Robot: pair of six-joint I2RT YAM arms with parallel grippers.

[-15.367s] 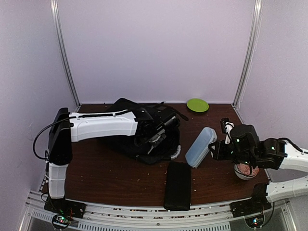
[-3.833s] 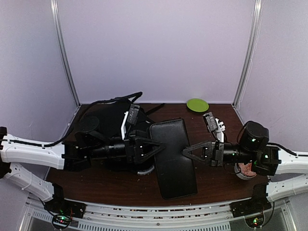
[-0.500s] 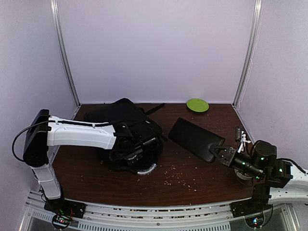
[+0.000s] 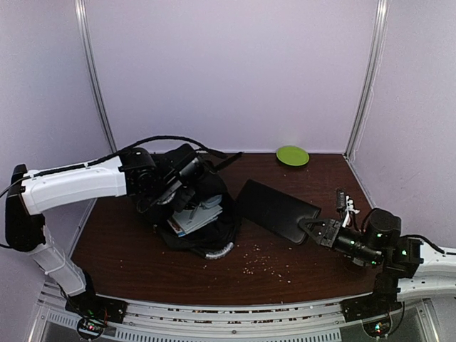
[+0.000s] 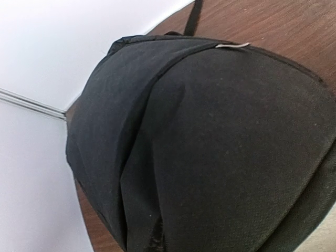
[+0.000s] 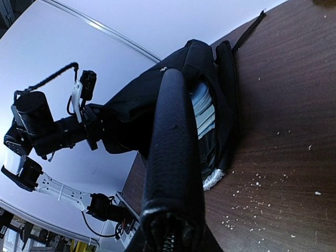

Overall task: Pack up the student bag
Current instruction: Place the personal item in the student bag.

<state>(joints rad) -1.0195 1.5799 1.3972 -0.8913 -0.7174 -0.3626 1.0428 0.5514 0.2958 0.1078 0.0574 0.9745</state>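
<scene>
The student bag (image 4: 218, 191) is a large black fabric bag at the left-middle of the table. Its mouth faces right and gapes open, showing blue-and-white items (image 4: 197, 216) inside. My left gripper (image 4: 187, 173) is at the bag's upper edge and holds the fabric up. The left wrist view is filled by the bag's fabric (image 5: 210, 147), with no fingers showing. My right gripper (image 4: 311, 229) is shut on the near end of a slim flat black case (image 4: 274, 209), held tilted above the table with its far end just right of the bag's mouth. The right wrist view shows the case (image 6: 176, 142) edge-on, pointing at the open bag (image 6: 139, 107).
A green plate (image 4: 293, 155) lies at the back right. Pale crumbs (image 4: 265, 262) are scattered on the brown table (image 4: 121, 246) in front of the bag. A crinkled white wrapper (image 4: 218, 251) sticks out under the bag's near edge. A strap (image 4: 229, 158) trails behind it.
My left arm has risen and pulled the bag's top up, so the mouth gapes and the blue-and-white items show. My right gripper has carried the black case a little left, toward the bag.
</scene>
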